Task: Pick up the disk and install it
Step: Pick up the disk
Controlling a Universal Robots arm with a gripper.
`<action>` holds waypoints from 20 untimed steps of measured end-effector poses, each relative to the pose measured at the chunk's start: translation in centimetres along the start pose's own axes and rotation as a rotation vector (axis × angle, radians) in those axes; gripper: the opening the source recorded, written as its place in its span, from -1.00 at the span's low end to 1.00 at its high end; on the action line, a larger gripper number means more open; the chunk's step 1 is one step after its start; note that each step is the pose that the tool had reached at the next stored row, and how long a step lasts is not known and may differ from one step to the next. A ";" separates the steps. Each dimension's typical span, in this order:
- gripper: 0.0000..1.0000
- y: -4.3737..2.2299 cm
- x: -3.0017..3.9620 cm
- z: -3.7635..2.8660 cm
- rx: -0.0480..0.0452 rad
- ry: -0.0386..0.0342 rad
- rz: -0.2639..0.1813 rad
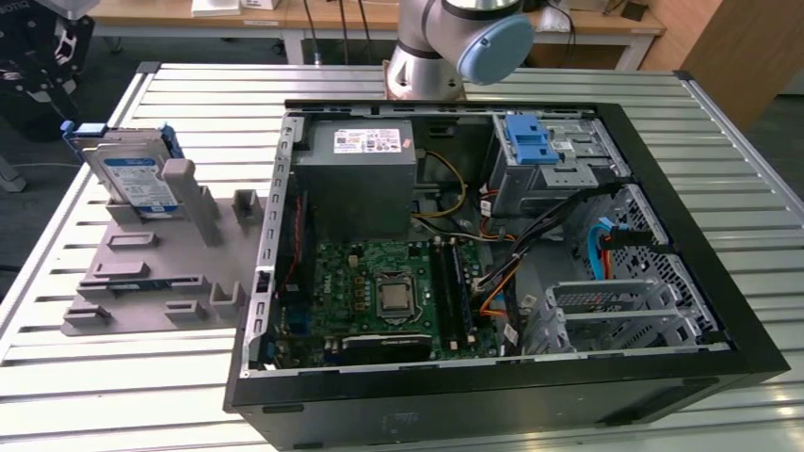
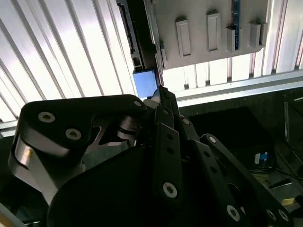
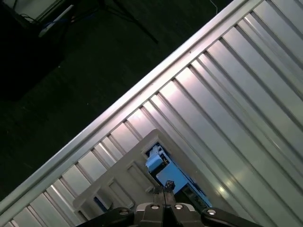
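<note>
The disk (image 1: 132,174) stands on edge in a grey holder (image 1: 151,273) at the exterior view's left; it is a silver drive with a blue-and-white label and a blue frame. My gripper (image 1: 32,80) hangs up and to the left of it, over the table's edge, apart from the disk. In both wrist views the black fingertips come together with nothing between them, gripper (image 2: 160,92) and gripper (image 3: 165,187). The disk's blue corner (image 2: 145,82) lies just beyond the tips. The disk (image 3: 156,163) sits on the holder (image 3: 123,182).
An open black computer case (image 1: 741,339) lies on the ribbed metal table (image 1: 151,395), right of the holder. Inside are a motherboard (image 1: 390,292), a grey power supply (image 1: 358,179) and a drive bay with a blue clip (image 1: 534,141). The arm's base (image 1: 440,47) stands behind the case.
</note>
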State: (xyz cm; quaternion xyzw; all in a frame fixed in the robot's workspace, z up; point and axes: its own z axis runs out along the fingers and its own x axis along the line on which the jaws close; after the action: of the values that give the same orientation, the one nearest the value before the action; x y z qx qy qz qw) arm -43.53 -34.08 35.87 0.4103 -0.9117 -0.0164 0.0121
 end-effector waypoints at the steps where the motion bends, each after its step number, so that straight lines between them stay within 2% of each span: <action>1: -0.79 0.00 0.00 0.01 0.0001 0.0006 -0.016; 8: -0.79 0.00 0.00 0.04 -0.0003 0.0019 -0.122; 10: -0.79 0.01 0.00 0.06 0.0009 -0.0008 -0.147; 14: -0.79 -0.01 0.00 0.08 0.0151 -0.0157 -0.172; 16: -0.79 -0.01 -0.01 0.09 0.0157 -0.0165 -0.192; 20: -0.79 0.00 0.00 0.14 0.0154 -0.0145 -0.262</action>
State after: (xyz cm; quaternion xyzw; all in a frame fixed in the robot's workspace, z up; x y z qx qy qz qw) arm -43.53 -34.08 35.73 0.5258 -0.8505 -0.0139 0.0001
